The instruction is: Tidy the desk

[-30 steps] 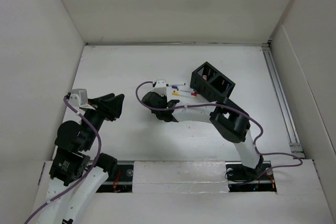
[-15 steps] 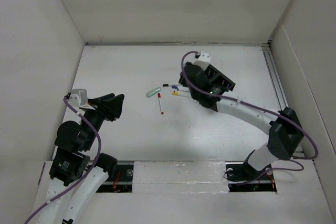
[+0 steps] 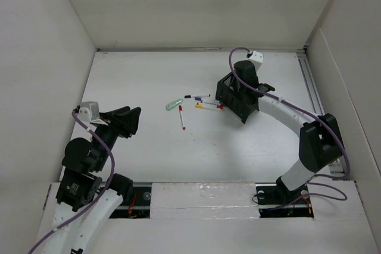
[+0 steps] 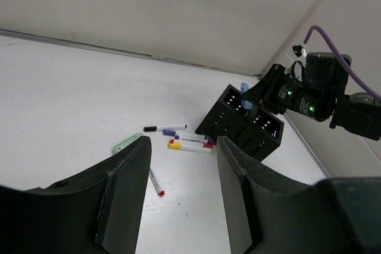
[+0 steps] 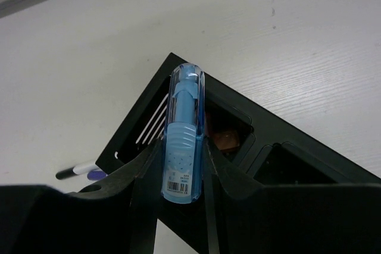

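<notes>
The desk [image 3: 137,81] is a white tabletop edged by white walls. My right gripper [image 5: 181,147] is shut on a blue correction-tape-like stick [image 5: 183,141] and holds it upright over the black mesh organizer [image 5: 238,141], above its left compartment. In the top view the right gripper [image 3: 237,92] hangs over the organizer [image 3: 229,100]. My left gripper [image 4: 181,194] is open and empty, held above the desk at the left [image 3: 122,123], well apart from the pens.
Loose on the desk left of the organizer lie a black-capped marker [image 3: 196,96], purple, red and yellow markers [image 3: 208,105], a pale green eraser-like piece [image 3: 174,104] and a red-tipped pen [image 3: 181,117]. A rail [image 3: 315,105] runs along the right wall.
My right arm has swung from the middle of the desk, by the green piece and red pen, back and right to above the organizer with the blue stick. The left arm has not moved.
</notes>
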`<state>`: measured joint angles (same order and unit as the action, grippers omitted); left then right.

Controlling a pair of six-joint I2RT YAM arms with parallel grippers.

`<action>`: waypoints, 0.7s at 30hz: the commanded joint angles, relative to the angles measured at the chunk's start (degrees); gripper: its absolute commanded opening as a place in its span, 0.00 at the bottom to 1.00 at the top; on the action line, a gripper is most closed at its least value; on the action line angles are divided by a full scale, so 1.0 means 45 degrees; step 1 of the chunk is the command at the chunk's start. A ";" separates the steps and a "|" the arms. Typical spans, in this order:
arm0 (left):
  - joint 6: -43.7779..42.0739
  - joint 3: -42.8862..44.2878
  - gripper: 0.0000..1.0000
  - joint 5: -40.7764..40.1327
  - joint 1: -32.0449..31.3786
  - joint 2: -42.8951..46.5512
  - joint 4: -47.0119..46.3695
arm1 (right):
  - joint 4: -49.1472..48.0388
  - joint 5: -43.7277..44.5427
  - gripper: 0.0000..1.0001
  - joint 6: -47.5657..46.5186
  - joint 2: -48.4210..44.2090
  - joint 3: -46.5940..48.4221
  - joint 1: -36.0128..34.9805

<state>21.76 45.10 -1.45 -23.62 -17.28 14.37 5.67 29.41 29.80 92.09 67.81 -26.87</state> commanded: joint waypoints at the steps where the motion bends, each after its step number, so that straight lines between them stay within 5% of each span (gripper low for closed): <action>1: 0.0067 -0.0140 0.44 0.0225 0.0014 0.0109 -0.0537 | 0.0281 -0.0111 0.15 -0.0393 0.0042 0.0790 0.0015; 10: 0.0067 -0.0140 0.44 0.0245 0.0014 0.0090 -0.0557 | 0.0086 -0.0129 0.53 -0.0099 -0.0309 0.0165 0.0015; 15: 0.0067 -0.0120 0.44 0.0245 0.0014 0.0051 -0.0557 | 0.0029 0.0163 0.54 -0.0372 -0.0679 0.0302 -0.0743; 18: 0.0067 -0.0120 0.44 0.0245 0.0014 0.0050 -0.0537 | -0.0594 0.0164 0.39 -0.0645 -0.1031 0.0108 -0.1486; 19: 0.0067 -0.0140 0.44 0.0245 0.0014 0.0050 -0.0537 | -0.0983 -0.0029 0.18 -0.0704 -0.1032 0.0010 -0.2050; 21: 0.0067 -0.0120 0.44 0.0245 0.0014 0.0031 -0.0537 | -0.1123 -0.0226 0.05 -0.0783 -0.0818 0.0067 -0.2639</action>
<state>21.76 44.60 -0.86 -23.62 -17.12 14.41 4.51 29.21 27.64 89.93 67.96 -34.59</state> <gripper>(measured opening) 0.443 0.061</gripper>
